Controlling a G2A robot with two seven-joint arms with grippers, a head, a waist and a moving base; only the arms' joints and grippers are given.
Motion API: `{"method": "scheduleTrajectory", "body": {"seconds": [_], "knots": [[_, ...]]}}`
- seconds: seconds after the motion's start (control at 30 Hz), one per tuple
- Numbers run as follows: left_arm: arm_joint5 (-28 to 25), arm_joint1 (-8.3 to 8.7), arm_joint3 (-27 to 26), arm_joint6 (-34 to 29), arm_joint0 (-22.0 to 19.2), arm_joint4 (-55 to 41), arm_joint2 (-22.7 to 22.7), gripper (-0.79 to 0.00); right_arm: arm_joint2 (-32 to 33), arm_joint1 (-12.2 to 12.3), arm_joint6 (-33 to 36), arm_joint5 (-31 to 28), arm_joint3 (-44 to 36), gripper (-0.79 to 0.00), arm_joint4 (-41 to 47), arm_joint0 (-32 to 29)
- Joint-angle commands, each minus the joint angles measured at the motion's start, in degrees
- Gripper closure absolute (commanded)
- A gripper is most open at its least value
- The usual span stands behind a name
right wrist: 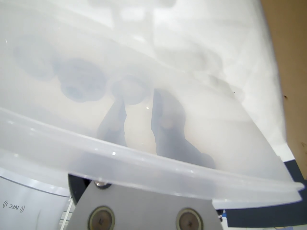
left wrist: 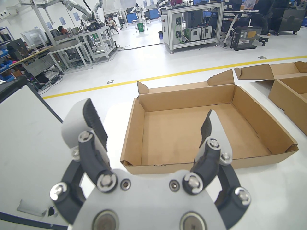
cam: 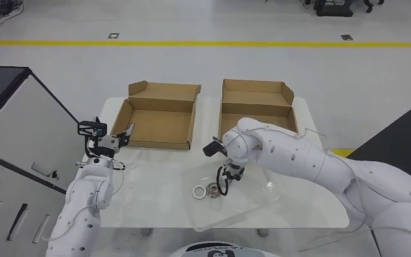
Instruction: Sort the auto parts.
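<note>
Top view: right claw (cam: 226,178) sits down inside the clear bin (cam: 257,200) at lower centre, probably to pick parts. It shows part open through the cloudy wall. A white ring and a grey metal one lie just left of it. Left claw (cam: 124,136), wide and empty, hovers by the left box (cam: 160,122), likely on standby.

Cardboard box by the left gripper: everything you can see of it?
The shallow brown cardboard box sits flat on the white table, lid flap folded back, side tabs up. Low walls, bare floor, slightly ragged front edge. The open left gripper hangs at its near-left corner, seemingly clear of it.
</note>
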Motion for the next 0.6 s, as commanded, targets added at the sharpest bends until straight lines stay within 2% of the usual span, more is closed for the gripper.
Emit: {"method": "scheduleTrajectory", "body": {"seconds": [0.0,0.17,0.37,0.57], "knots": [[0.0,0.00,0.0,0.0,0.0,0.0,0.0,-0.785,0.0,0.2,-0.3,0.3,-0.3,-0.283,-0.1,-0.2],[0.0,0.00,0.0,0.0,0.0,0.0,0.0,-0.785,0.0,0.5,-1.1,1.1,-0.5,-0.283,-0.5,-0.7],[0.0,0.00,0.0,0.0,0.0,0.0,0.0,-0.785,0.0,0.2,-2.9,2.9,-0.3,-0.234,-0.7,-1.1],[0.0,0.00,0.0,0.0,0.0,0.0,0.0,-0.785,0.0,0.1,-3.1,3.1,0.1,-0.228,-0.7,-1.3]]}}
